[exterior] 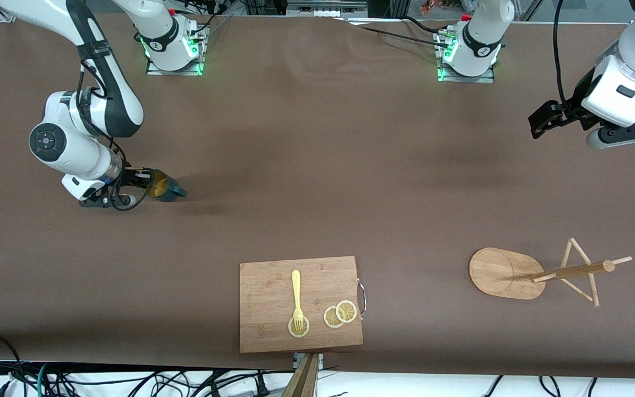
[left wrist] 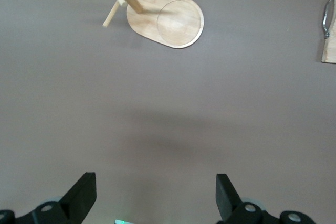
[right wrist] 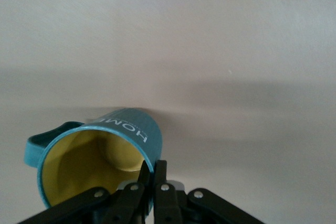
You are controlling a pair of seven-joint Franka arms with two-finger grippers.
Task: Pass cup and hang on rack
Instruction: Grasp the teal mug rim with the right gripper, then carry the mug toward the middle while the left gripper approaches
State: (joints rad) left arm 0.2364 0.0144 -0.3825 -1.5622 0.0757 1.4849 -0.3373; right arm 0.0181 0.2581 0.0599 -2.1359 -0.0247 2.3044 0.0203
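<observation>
The teal cup (exterior: 167,188) is upright near the right arm's end, its yellowish inside (right wrist: 89,161) facing the right wrist camera and its handle (right wrist: 44,142) out to one side. My right gripper (exterior: 145,180) is shut on the cup's rim (right wrist: 154,163), one finger inside the wall and one outside. The bamboo rack (exterior: 502,273) stands near the left arm's end, its pole and pegs (exterior: 576,270) rising from the oval base (left wrist: 168,19). My left gripper (exterior: 543,118) hangs open and empty (left wrist: 155,187) above bare table, apart from the rack.
A wooden cutting board (exterior: 273,325) lies near the table's front edge, with a yellow fork (exterior: 296,292) and lemon slices (exterior: 340,314) on it; its metal handle (left wrist: 328,17) shows in the left wrist view. Cables run along the table's front edge.
</observation>
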